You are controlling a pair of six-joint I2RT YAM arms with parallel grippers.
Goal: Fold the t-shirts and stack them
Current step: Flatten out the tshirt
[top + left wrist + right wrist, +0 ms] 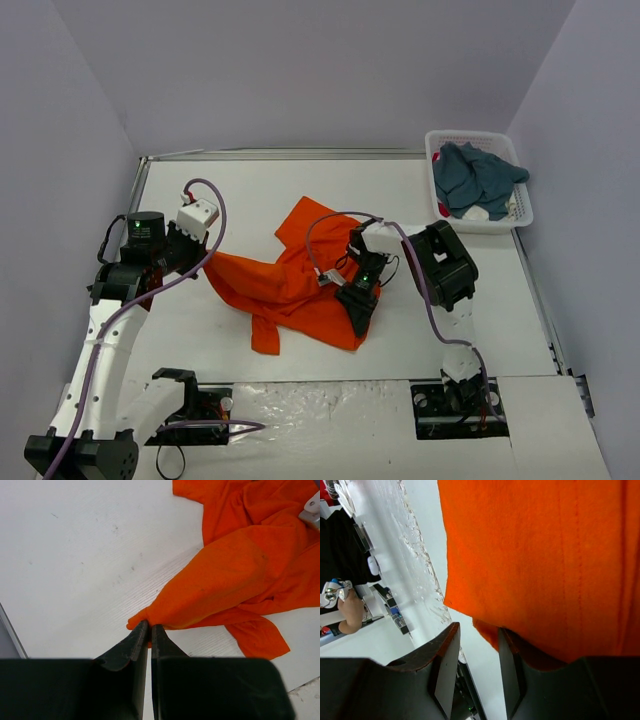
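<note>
1. White tabletop (230, 190), grey walls around it.
2. Your left pincer (150, 629) is clenched on a corner of the orange t-shirt (300, 285), likely to stretch it flat.
3. Your right pincer (477, 630) is released, with the hem draped right at its tips, probably lining up a grab.
4. The teal t-shirt (475, 178) sits in the basket (468, 133), well beyond the right pincer.

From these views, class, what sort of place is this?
Probably a robotics lab cell: white table boxed by plain walls, left arm and right arm bolted at its near edge.
</note>
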